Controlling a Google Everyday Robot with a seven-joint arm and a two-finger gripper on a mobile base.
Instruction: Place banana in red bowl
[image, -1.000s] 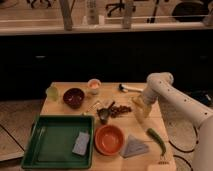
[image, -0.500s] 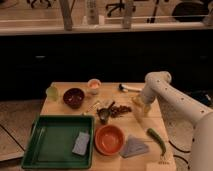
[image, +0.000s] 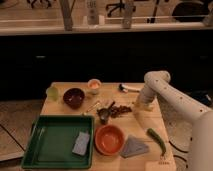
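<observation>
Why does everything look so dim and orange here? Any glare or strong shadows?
Camera view: low, warm light tints the whole table; the dark wall behind shows little; the white arm and its pincer, low over the table's right side, look brightest; the green tray looks vivid; shadows are soft, no glare.

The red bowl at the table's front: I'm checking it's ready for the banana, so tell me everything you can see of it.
The red bowl is round, shallow, orange-red and plastic-looking, upright and apparently empty. It stands on the wooden table near the front edge, between the green tray and a grey cloth; whether it touches either is unclear. The gripper hangs away from it, over the table's right side.
</observation>
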